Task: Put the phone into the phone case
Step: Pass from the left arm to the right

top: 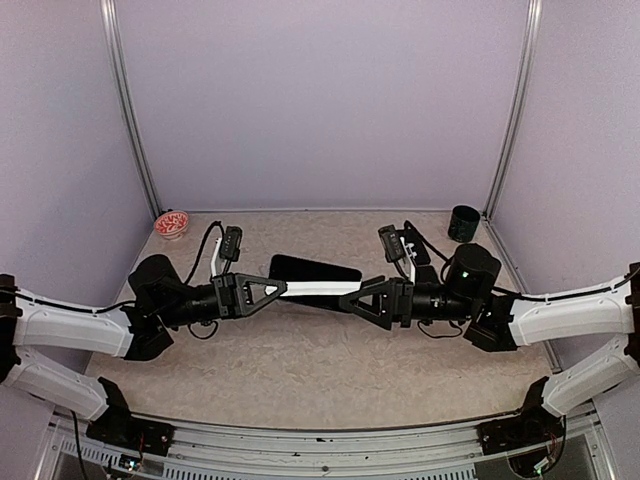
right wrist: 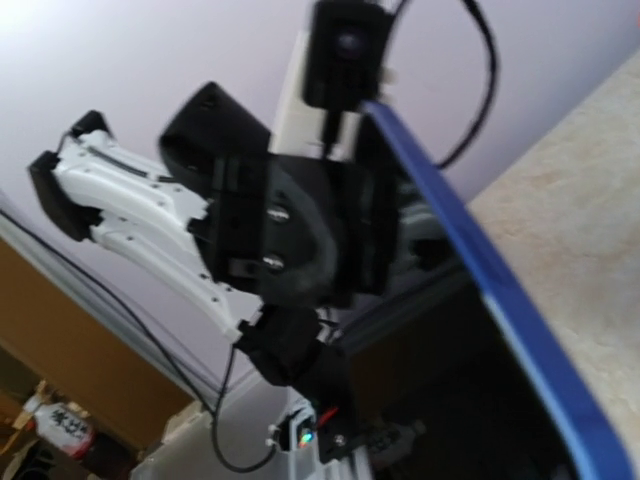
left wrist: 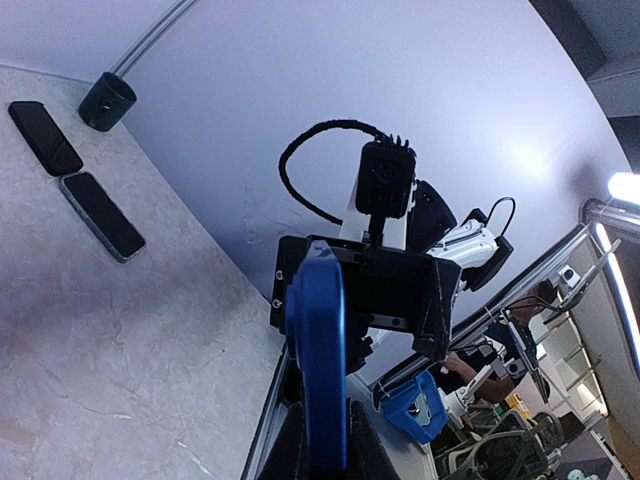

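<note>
A blue phone case (top: 320,289) hangs edge-on above the middle of the table, between both arms. My left gripper (top: 284,290) is shut on its left end. In the left wrist view the case's blue edge (left wrist: 320,350) stands between my two dark fingers. My right gripper (top: 352,293) is open around its right end. The case's blue rim (right wrist: 480,270) runs slantwise across the right wrist view. Two dark phones (left wrist: 45,138) (left wrist: 100,215) lie flat on the table behind the case. One shows in the top view (top: 313,268). I cannot tell whether a phone sits in the case.
A black cup (top: 463,223) stands at the back right corner and also shows in the left wrist view (left wrist: 107,100). A small red and white bowl (top: 172,224) sits at the back left. Purple walls close in three sides.
</note>
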Controlling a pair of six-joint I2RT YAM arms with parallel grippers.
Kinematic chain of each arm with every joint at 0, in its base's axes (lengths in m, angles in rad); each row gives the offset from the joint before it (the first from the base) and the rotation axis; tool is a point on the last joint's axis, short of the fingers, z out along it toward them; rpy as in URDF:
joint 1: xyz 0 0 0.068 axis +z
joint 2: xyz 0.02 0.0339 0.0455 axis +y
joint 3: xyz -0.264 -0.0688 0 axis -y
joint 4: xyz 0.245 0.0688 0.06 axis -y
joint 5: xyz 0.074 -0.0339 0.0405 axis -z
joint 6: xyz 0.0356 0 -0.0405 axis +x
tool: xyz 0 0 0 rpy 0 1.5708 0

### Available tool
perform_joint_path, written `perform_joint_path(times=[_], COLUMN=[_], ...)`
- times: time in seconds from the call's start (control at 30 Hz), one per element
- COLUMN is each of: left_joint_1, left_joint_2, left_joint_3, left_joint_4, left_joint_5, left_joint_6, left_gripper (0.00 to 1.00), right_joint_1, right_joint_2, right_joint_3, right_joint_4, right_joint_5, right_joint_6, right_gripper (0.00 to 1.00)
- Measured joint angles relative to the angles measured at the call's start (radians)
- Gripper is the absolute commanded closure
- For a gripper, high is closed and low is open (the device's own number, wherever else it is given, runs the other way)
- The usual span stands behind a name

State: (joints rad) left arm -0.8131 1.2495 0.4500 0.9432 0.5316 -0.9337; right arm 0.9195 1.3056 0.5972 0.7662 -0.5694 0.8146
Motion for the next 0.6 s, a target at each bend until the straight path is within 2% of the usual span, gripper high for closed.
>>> perform_joint_path(times=[0.33,0.6], left_joint_1=[-0.025,-0.041], left_joint_2=[0.053,0.087], left_joint_3=[-0.001,-0.001], left_joint_4=[0.062,0.096], left_joint_5=[-0.019,-0.026], left_joint_6=[-0.022,-0.03], left_gripper=[1.0,1.0], right_joint_1=[0.0,0.0], right_joint_2=[0.081,0.137], right_joint_3=[0.013,0.026], right_joint_4=[0.139,0.207], right_joint_5=[-0.059,-0.083], right_joint_6=[0.058,0.104], right_gripper=[0.22,0.37])
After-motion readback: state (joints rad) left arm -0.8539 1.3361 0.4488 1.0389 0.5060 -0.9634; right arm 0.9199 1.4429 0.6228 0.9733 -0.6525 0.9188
